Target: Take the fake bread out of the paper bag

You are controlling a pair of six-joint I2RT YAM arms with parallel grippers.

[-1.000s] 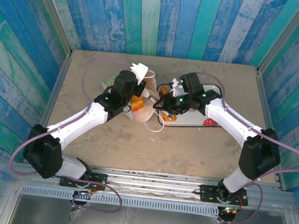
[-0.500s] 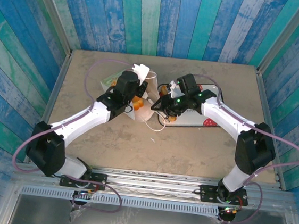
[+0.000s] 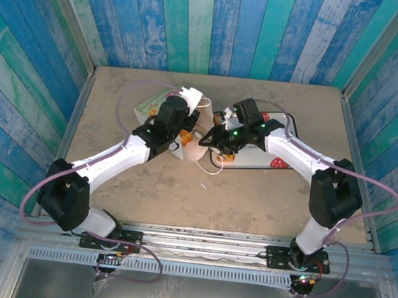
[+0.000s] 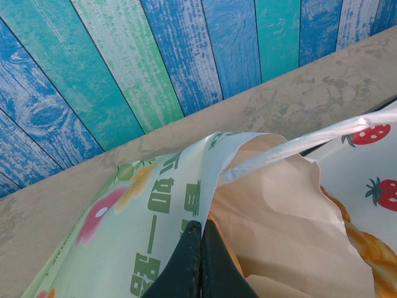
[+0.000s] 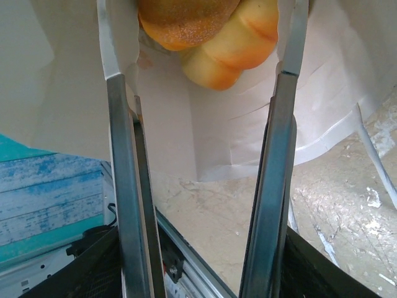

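Top cam, fixed above & behind arm bases, looks down on whole table (image 3: 266, 191). L wrist cam, close-up, sights along pressed-together L fingers (image 4: 189, 261) to paper bag (image 4: 279, 205) rim at tips. R wrist cam, closer, peers between spread R fingers (image 5: 124, 186) into same bag.

There are two claws: the left claw (image 4: 200, 233) and the right claw (image 5: 201, 37). There is one paper bag (image 4: 279, 205), one tray (image 3: 255, 158) and one bench (image 3: 265, 199). The right wrist view shows two pieces of fake bread: one brown roll (image 5: 183, 18) and one yellow bun (image 5: 232, 53).
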